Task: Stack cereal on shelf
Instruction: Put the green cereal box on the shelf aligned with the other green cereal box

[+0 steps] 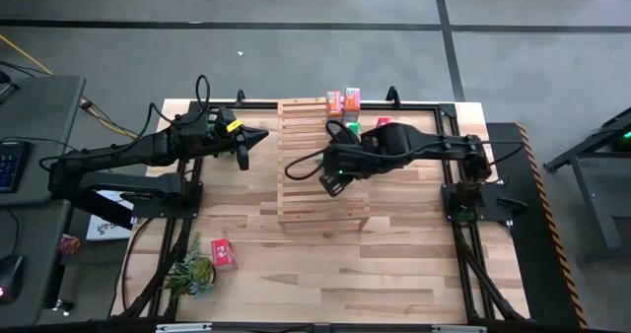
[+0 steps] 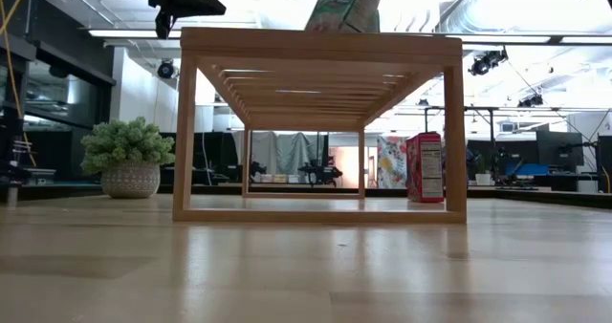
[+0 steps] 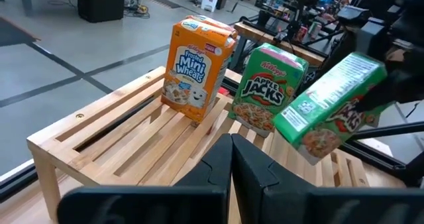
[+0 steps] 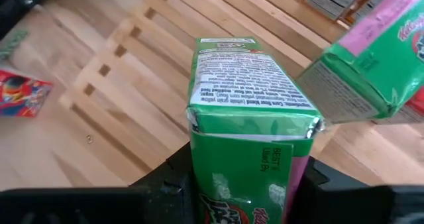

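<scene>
The light-wood slatted shelf [image 1: 320, 190] stands mid-table. An orange cereal box [image 3: 195, 68] and a green cereal box [image 3: 268, 88] stand upright on its slats near the far end. My right gripper [image 1: 333, 170] hovers over the shelf, shut on a second green box [image 3: 331, 105]. A red box [image 1: 224, 254] lies on the tabletop near the left front corner. My left gripper [image 1: 246, 146] waits shut, just left of the shelf and above it. My right gripper [image 4: 248, 177] pinches the green box between its two fingers, one on each side, at the box's near end [image 4: 245, 184]. The box's free end [image 4: 252, 98] points away from the wrist. It is lifted clear of the slats and tilted, its lower corner [image 3: 311, 148] above the shelf.
A potted plant [image 1: 192, 272] sits by the red box at the near left. Another red box [image 2: 426, 167] stands on the table beyond the shelf in the low view. More small boxes [image 1: 344, 99] show at the shelf's far end. Open slats lie near the shelf's front.
</scene>
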`<state>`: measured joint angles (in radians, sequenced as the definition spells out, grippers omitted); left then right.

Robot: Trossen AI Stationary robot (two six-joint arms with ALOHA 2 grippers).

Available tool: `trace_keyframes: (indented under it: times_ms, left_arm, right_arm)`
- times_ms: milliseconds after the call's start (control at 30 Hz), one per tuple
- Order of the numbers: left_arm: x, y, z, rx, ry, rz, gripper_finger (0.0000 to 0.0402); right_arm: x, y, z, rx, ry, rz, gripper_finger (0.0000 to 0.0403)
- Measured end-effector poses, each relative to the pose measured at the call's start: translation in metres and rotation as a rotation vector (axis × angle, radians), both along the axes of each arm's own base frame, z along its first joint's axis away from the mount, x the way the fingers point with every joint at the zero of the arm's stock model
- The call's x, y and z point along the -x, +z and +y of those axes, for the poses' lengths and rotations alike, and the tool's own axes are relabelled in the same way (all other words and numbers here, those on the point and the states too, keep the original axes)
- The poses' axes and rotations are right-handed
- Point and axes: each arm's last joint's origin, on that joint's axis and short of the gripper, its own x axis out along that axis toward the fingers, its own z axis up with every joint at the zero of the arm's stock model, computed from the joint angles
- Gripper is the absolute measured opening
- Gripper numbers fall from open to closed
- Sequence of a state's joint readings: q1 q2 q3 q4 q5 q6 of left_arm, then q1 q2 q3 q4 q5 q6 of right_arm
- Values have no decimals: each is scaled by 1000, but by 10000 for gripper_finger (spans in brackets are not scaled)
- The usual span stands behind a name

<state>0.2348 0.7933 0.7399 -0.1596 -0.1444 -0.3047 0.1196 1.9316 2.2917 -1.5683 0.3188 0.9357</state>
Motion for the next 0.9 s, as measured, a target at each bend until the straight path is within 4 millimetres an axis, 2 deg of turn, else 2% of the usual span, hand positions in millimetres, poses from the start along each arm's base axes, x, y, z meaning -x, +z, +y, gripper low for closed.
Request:
trace_keyframes:
  times_ms: [467, 900]
  left_arm:
    - [0, 0, 0, 20, 5, -8, 1]
    - [0, 0, 0, 31, 7, -12, 1]
  right_arm:
    - [-4, -2, -4, 17, -92, -35, 131]
    - [-13, -13, -6, 15, -140, -23, 131]
